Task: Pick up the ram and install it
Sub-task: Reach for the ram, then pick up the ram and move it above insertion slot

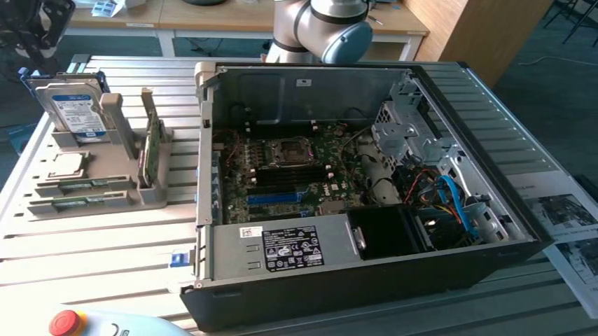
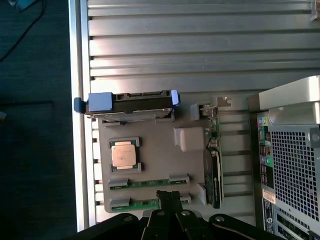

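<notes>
Grey tray (image 2: 155, 150) holding ram (image 2: 140, 204), closed tool (image 2: 169, 196) near

Exterior: arm (image 1: 323, 24) cut off at 12 o'clock edge, e-stop (image 1: 66, 322) at 7 o'clock. Middle of 1 ram (image 2: 142, 204) hidden under gripper (image 2: 170, 196). Label (image 1: 293, 248) text too small to read.

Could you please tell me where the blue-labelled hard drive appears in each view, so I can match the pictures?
Exterior view: the hard drive stands upright at the exterior view's left, on the grey holder beside the open computer case.
Wrist view: the hard drive is seen edge-on from above, at the end of the grey holder farthest from the gripper.
Shared landmark: the square processor chip, lying on the holder next to the drive.
</notes>
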Controlling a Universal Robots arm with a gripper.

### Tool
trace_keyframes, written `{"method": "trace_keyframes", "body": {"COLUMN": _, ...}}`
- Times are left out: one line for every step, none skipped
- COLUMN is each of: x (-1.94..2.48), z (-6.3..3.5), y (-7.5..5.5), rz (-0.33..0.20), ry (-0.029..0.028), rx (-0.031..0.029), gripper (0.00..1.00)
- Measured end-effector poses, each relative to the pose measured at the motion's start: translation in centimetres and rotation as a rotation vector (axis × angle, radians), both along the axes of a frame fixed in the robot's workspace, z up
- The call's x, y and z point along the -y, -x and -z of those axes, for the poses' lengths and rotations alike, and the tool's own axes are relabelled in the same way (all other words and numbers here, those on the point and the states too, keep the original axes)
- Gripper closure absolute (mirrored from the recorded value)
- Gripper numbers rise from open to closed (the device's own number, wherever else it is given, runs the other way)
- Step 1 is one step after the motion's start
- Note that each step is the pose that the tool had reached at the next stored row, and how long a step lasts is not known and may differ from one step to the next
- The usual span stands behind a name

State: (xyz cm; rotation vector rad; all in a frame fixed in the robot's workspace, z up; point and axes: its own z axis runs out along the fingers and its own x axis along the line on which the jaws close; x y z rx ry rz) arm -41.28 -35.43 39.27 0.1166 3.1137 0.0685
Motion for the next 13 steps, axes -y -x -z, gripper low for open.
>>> {"method": "trace_keyframes", "body": {"x": 0.13, "z": 0.0, "y": 0.0, "rz": 0.0, "ry": -0.0001, "rx": 0.0, "gripper": 0.9}}
{"method": "trace_keyframes", "body": {"x": 0.26, "z": 0.0, "y": 0.01, "rz": 0.0, "ry": 0.0, "rx": 0.0, "gripper": 0.9}}
{"method": "trace_keyframes", "body": {"x": 0.39, "z": 0.0, "y": 0.01, "rz": 0.0, "ry": 0.0, "rx": -0.0001, "gripper": 0.9}}
{"method": "trace_keyframes", "body": {"x": 0.53, "z": 0.0, "y": 0.01, "rz": 0.0, "ry": 0.0, "rx": -0.0001, "gripper": 0.9}}
{"method": "trace_keyframes", "body": {"x": 0.65, "z": 0.0, "y": 0.01, "rz": 0.0, "ry": 0.0, "rx": 0.0, "gripper": 0.9}}
{"method": "trace_keyframes", "body": {"x": 0.78, "z": 0.0, "y": 0.01, "rz": 0.0, "ry": 0.0, "rx": 0.0, "gripper": 0.9}}
{"method": "trace_keyframes", "body": {"x": 0.89, "z": 0.0, "y": 0.02, "rz": 0.0, "ry": 0.0, "rx": -0.0001, "gripper": 0.9}}
{"method": "trace_keyframes", "body": {"x": 0.99, "z": 0.0, "y": 0.02, "rz": 0.0, "ry": 0.0, "rx": -0.0001, "gripper": 0.9}}
{"method": "trace_keyframes", "body": {"x": 1.06, "z": 0.0, "y": 0.02, "rz": 0.0, "ry": 0.0001, "rx": 0.0, "gripper": 0.9}}
{"method": "trace_keyframes", "body": {"x": 1.06, "z": 0.0, "y": 0.01, "rz": 0.0, "ry": -0.0001, "rx": 0.0, "gripper": 0.9}}
{"method": "trace_keyframes", "body": {"x": 1.06, "z": 0.0, "y": 0.02, "rz": 0.0, "ry": -0.0001, "rx": 0.0, "gripper": 0.9}}
{"method": "trace_keyframes", "body": {"x": 1.06, "z": 0.0, "y": 0.01, "rz": 0.0, "ry": 0.0, "rx": 0.0, "gripper": 0.9}}
{"method": "trace_keyframes", "body": {"x": 1.07, "z": 0.0, "y": 0.02, "rz": 0.0, "ry": 0.0, "rx": 0.0, "gripper": 0.9}}
